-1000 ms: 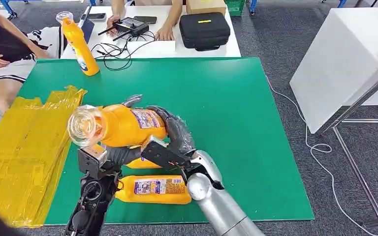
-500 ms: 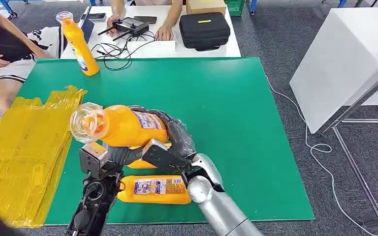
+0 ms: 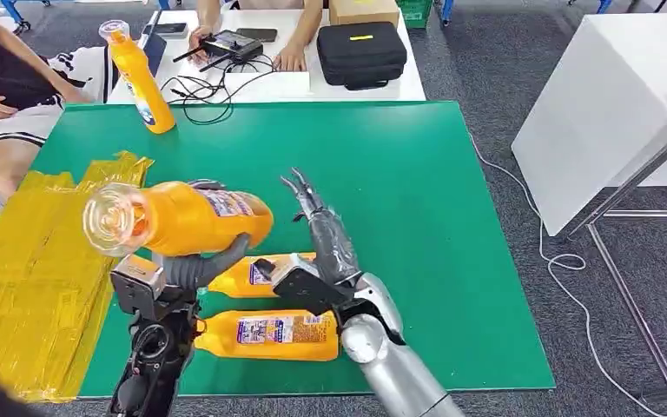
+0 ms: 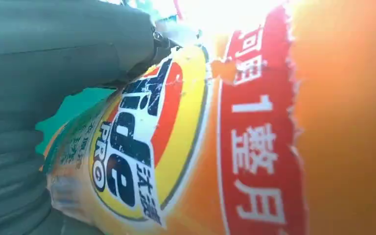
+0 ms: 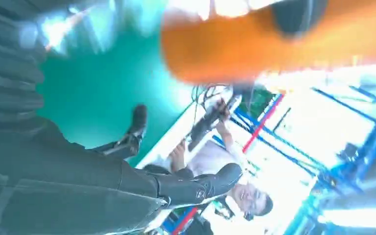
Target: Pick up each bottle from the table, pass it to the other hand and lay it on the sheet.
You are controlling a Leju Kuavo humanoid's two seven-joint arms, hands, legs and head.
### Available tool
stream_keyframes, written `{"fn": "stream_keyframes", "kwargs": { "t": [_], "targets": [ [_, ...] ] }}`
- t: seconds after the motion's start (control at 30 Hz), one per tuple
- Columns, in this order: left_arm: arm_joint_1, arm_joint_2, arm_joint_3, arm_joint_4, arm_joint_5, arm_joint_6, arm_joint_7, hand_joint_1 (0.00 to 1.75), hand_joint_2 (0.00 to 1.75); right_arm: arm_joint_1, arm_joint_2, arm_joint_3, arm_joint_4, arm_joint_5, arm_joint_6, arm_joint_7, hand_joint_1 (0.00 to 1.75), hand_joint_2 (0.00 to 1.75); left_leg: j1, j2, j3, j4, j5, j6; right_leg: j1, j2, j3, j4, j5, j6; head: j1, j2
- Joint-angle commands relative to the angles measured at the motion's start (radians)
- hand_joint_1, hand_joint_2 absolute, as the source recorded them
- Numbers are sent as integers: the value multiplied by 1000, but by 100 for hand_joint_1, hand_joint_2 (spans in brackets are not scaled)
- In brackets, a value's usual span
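Note:
My left hand (image 3: 193, 268) grips an orange bottle (image 3: 178, 217) with a clear cap, holding it on its side above the green table (image 3: 417, 200), cap toward the yellow sheet (image 3: 39, 269). The left wrist view shows its label (image 4: 186, 147) close up against my thumb (image 4: 68, 44). My right hand (image 3: 326, 236) stands open just right of the bottle, fingers spread and apart from it. Two more orange bottles lie on the table below: one (image 3: 252, 274) partly hidden by my hands, another (image 3: 269, 335) near the front edge. A further bottle (image 3: 139, 78) stands upright at the far left corner.
People sit at the far side and at the left, one with hands on a device (image 3: 230, 43) on a white table. A black case (image 3: 360, 52) lies there too. A white table (image 3: 608, 104) stands to the right.
My right hand has let go of the bottle and opened, drawing back to the right. My left hand has carried the bottle left toward the yellow sheet.

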Motion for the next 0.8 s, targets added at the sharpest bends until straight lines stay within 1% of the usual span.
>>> {"fn": "stream_keyframes", "kwargs": {
  "t": [0.03, 0.07, 0.1, 0.13, 0.17, 0.2, 0.23, 0.27, 0.3, 0.33, 0.37, 0.4, 0.43, 0.47, 0.5, 0.53, 0.57, 0.6, 0.63, 0.67, 0.7, 0.73, 0.77, 0.8],
  "targets": [
    [-30, 26, 80, 25, -117, 193, 49, 175, 175, 93, -112, -102, -246, -30, -62, -20, 0, 175, 1, -3, 5, -2, -1, 0, 1, -5, 6, -3, -1, 1, 0, 0],
    [-29, 28, 91, 35, -173, 267, 67, 175, 175, 115, -128, -124, -271, -31, -69, -19, 0, 175, 0, -4, 3, -1, 0, 0, 0, -5, 4, -2, -1, 0, 0, 0],
    [-23, 31, 100, 39, -231, 343, 75, 175, 175, 135, -139, -142, -291, -29, -82, -23, 0, 175, 0, -5, 5, -2, 0, 0, 1, -6, 7, -3, -1, 1, 0, 0],
    [-22, 34, 110, 54, -351, 470, 102, 175, 175, 159, -145, -163, -315, -22, -93, -28, 0, 175, 0, -4, 4, -2, 0, 0, 0, -5, 6, -2, -1, 0, 0, 0],
    [-18, 27, 138, 64, -548, 582, 163, 175, 175, 192, -149, -188, -355, -6, -102, -31, 0, 175, 0, -4, 3, -2, 0, 0, 0, -4, 4, -2, -1, 0, 0, 0],
    [5, -39, 297, -18, -916, 582, 232, 175, 175, 214, -150, -203, -384, 33, -112, -14, 0, 175, 0, -5, 6, -3, -1, 0, 0, -6, 8, -3, -2, 0, 0, 0],
    [14, -69, 364, -64, -1111, 582, 291, 175, 175, 234, -148, -219, -413, 62, -109, 4, 0, 175, 0, -3, 3, -2, -1, 0, 0, -4, 4, -2, -1, 0, 0, 0],
    [20, -68, 370, -86, -1191, 582, 335, 175, 175, 254, -144, -237, -443, 81, -105, 14, 0, 175, 0, -3, 5, -2, -2, 0, 1, -3, 6, -2, -2, 0, 0, 0],
    [24, -49, 360, -91, -1243, 582, 402, 175, 175, 277, -143, -257, -475, 104, -104, 22, 0, 175, 0, -2, 2, 0, -2, 0, 0, -2, 3, -1, -2, 0, 0, 0],
    [38, 121, 225, -109, -1313, 582, 620, 175, 175, 285, -143, -269, -490, 111, -99, 23, 0, 175, 1, -2, 5, -1, -3, 0, 1, -3, 6, -1, -3, 0, 0, 0],
    [-44, 321, -139, 26, -1313, 582, 997, 175, 175, 289, -144, -281, -500, 113, -99, 23, 0, 175, 0, -2, 3, -1, -2, 0, 0, -3, 4, -1, -2, 0, 0, 0],
    [-57, 330, -186, 37, -1313, 582, 1100, 175, 175, 290, -144, -284, -502, 114, -99, 22, 0, 175, -1, -4, 2, -2, 0, 0, -1, -4, 3, -1, -1, 0, 0, 0],
    [-57, 330, -186, 37, -1313, 582, 1100, 175, 175, 290, -144, -284, -502, 114, -99, 22, 0, 175, 0, -6, 4, -3, 0, -1, 0, -7, 5, -1, -2, -1, 0, 0],
    [-57, 330, -186, 37, -1313, 582, 1100, 175, 175, 290, -144, -284, -502, 114, -99, 22, 0, 175, 0, -7, 1, -1, 0, 0, 0, -6, 2, -1, -2, 0, 1, 0],
    [-135, 374, -332, 174, -1313, 568, 1252, 175, 175, 302, -144, -299, -518, 120, -105, 22, 0, 175, 0, -6, 4, -2, -1, -1, 1, -6, 4, -1, -2, -1, 0, 0],
    [-152, 379, -373, 202, -1313, 531, 1289, 175, 175, 315, -145, -308, -535, 122, -111, 22, 0, 175, 0, -3, 2, -2, 1, -1, 1, -4, 1, -1, -1, -1, -2, 0],
    [-173, 387, -390, 229, -1313, 482, 1304, 175, 175, 332, -146, -319, -562, 122, -115, 22, 0, 175, -1, -5, 2, -2, 0, -1, -1, -5, 1, 0, -2, 0, -4, 0],
    [-182, 383, -385, 251, -1313, 463, 1304, 175, 175, 348, -144, -333, -590, 122, -119, 22, 0, 175, 0, -7, 3, -2, 0, -1, 1, -8, 3, -2, -2, 0, -2, 0],
    [-196, 377, -369, 282, -1313, 447, 1304, 175, 175, 368, -143, -348, -625, 130, -124, 25, 0, 175, 0, -9, 1, -1, 1, -1, 2, -9, 2, -1, -2, -1, -2, 0],
    [-203, 373, -355, 300, -1313, 436, 1297, 175, 175, 377, -143, -354, -640, 134, -122, 29, 0, 175, 1, -13, 3, -2, 1, -1, 3, -12, 5, -2, -3, -1, -2, 0],
    [-224, 357, -294, 353, -1313, 422, 1258, 175, 175, 394, -142, -365, -674, 148, -112, 42, 0, 175, 1, -12, 1, -1, 2, -2, 2, -11, 3, -1, -2, -1, -2, 0],
    [-234, 345, -253, 385, -1313, 417, 1235, 175, 175, 401, -138, -371, -686, 156, -106, 47, 0, 175, 1, -7, 0, -1, 2, -3, 3, -7, 1, -1, -1, -1, -2, 0],
    [-248, 339, -217, 418, -1313, 419, 1205, 175, 175, 406, -133, -376, -695, 163, -100, 50, 0, 175, 1, -6, 2, -1, 1, -2, 3, -6, 3, -1, -2, -1, -2, 0],
    [-257, 330, -180, 448, -1313, 411, 1184, 175, 175, 408, -127, -378, -699, 171, -94, 51, 0, 175, 1, -3, 1, -1, 1, -3, 2, -4, 1, -1, 0, -1, -2, 0]
  ]
}}
